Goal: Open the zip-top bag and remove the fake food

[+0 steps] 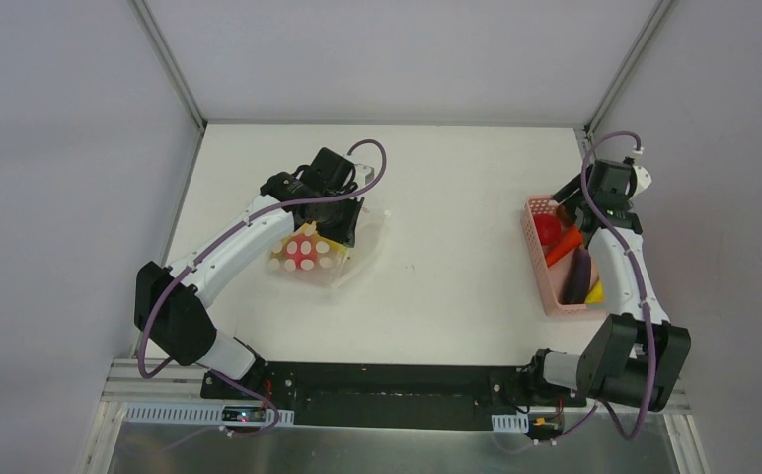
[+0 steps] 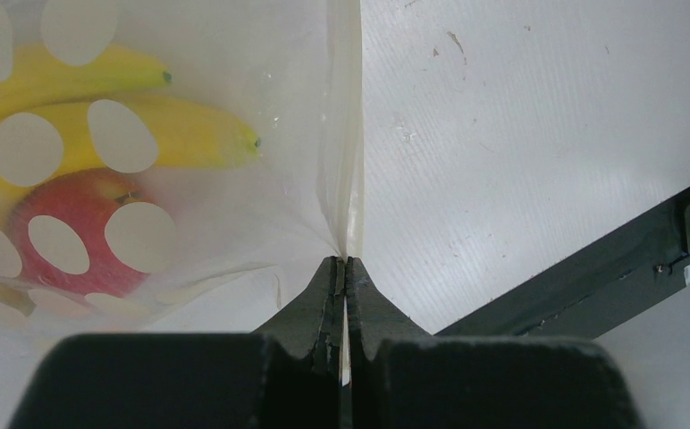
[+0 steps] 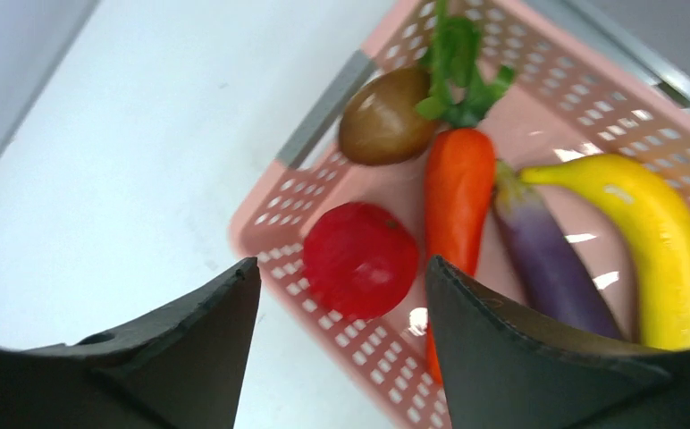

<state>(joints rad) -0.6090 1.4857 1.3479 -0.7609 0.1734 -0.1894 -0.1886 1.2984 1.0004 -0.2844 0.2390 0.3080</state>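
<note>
The zip-top bag [image 1: 310,255], clear with white dots, lies left of centre on the table. In the left wrist view the bag [image 2: 234,197] holds yellow bananas [image 2: 189,134] and a red apple [image 2: 78,223]. My left gripper [image 2: 345,261] is shut on the bag's edge; in the top view it [image 1: 342,222] sits over the bag's far side. My right gripper [image 3: 341,268] is open and empty above the pink basket [image 3: 341,353], over a red tomato [image 3: 359,259]. An orange carrot [image 3: 458,197], purple eggplant [image 3: 551,255], banana [image 3: 645,232] and brown piece [image 3: 384,116] lie in the basket.
The pink basket [image 1: 536,259] stands at the right side of the table near the right wall. White walls enclose the table on three sides. A black rail [image 2: 592,277] runs along the near edge.
</note>
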